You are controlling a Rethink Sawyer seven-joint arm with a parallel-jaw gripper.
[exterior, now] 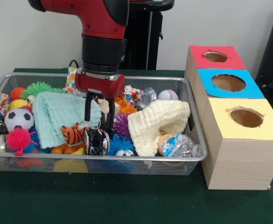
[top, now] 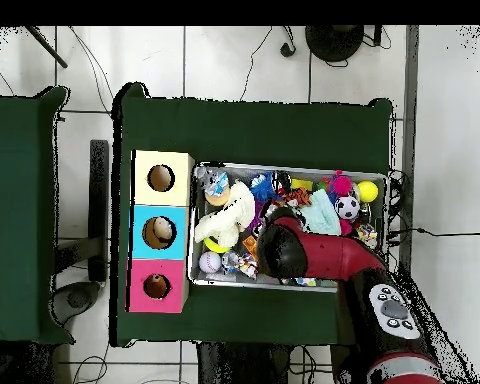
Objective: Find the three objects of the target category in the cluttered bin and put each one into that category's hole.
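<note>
The wire mesh bin [exterior: 192, 105] holds a heap of toys and cloths; it also shows in the overhead view [top: 289, 167]. My gripper [exterior: 98, 122] hangs low in the bin's middle, with its black fingers [exterior: 87, 111] apart and open. The orange tiger plush [exterior: 73, 134] lies just left of the fingertips, next to the mint cloth [exterior: 61, 112]. A small tan thing [exterior: 103, 106] shows between the fingers; I cannot tell what it is. The purple plush shows just right of the fingers. The red-surrounded hole [exterior: 215, 56] is on the farthest box at the right, and in the overhead view [top: 157, 286]. There my arm [top: 309, 252] hides the gripper.
The blue-surrounded hole [exterior: 228, 82] and the yellow-surrounded hole [exterior: 246, 117] sit in front of the red one. A cream cloth [exterior: 157, 123], a purple spiky ball [exterior: 122, 125], a soccer ball [exterior: 18, 119], a baseball [exterior: 167, 95] and a plastic bottle [exterior: 180, 145] crowd the bin.
</note>
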